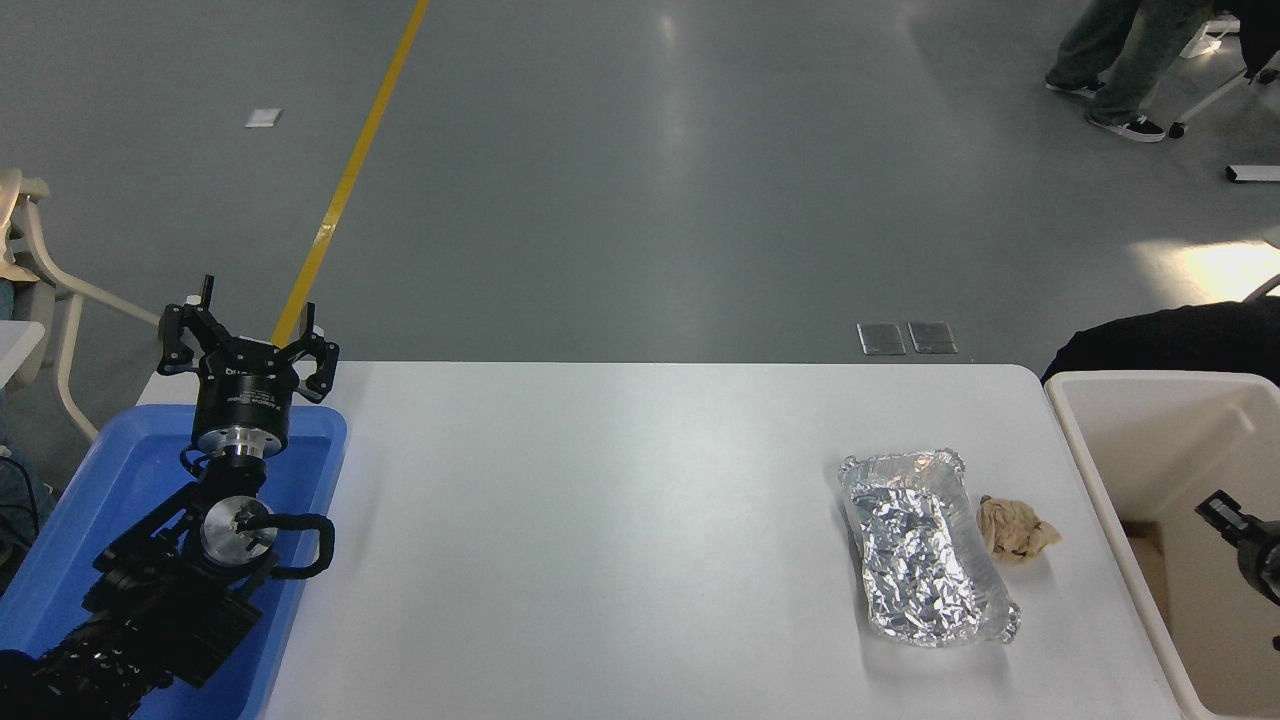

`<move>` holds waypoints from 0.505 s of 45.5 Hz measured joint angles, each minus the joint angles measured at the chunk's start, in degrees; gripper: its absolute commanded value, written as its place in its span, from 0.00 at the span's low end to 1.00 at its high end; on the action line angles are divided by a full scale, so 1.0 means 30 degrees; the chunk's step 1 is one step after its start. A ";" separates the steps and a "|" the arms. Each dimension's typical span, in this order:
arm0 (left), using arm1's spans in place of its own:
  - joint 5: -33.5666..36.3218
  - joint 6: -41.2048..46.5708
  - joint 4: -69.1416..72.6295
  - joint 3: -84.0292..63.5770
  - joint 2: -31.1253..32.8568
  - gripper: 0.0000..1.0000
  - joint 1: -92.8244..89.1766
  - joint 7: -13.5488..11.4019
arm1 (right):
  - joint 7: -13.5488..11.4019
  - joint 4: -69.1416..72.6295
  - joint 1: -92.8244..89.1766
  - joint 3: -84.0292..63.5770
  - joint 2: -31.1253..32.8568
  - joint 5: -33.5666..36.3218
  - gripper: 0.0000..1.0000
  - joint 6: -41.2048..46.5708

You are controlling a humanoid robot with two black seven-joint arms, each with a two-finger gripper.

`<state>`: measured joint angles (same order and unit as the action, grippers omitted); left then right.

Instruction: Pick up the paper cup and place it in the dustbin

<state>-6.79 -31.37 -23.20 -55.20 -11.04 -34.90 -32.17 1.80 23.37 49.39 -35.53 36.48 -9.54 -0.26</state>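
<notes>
White table [620, 540] seen from the robot's side, with the dustbin [1110, 520] standing against its right edge. The right claw [1240, 535] enters from the right edge and sits over the inside of the dustbin; only 1 black fingertip and part of its body show, so how its fingers stand cannot be told, and nothing is seen in its grip. The paper cup cannot be seen anywhere on the table or in the visible part of the dustbin. The left claw [245, 345] is parked at the far left, fingers spread wide, above the far end of a blue tray [90, 520]. At the right of the table lies a crinkled foil tray [925, 545], with a crumpled brown paper ball [1015, 528] just beside it on its right.
</notes>
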 measured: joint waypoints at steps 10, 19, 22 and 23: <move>0.0017 0.0000 -0.0003 0.0020 -0.0008 0.99 -0.0001 0.0017 | 0.0014 0.6129 0.8313 -0.4828 0.2342 -0.2627 1.00 0.0284; 0.0025 0.0000 0.0001 0.0026 -0.0010 0.99 0.0010 0.0033 | 0.0000 1.2670 1.7211 -0.9489 0.1830 -0.3887 1.00 0.2227; 0.0019 0.0000 0.0002 0.0026 -0.0012 0.99 0.0019 0.0032 | -0.0004 1.4603 1.9505 -1.0326 0.1181 -0.4077 1.00 0.3158; 0.0021 -0.0002 -0.0001 0.0027 -0.0010 0.99 0.0021 0.0031 | -0.0016 1.5193 2.0138 -1.0506 0.0944 -0.4121 1.00 0.3416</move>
<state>-6.73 -31.38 -23.21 -55.12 -11.07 -34.83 -32.07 1.76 68.95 109.80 -67.05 39.31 -21.90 9.99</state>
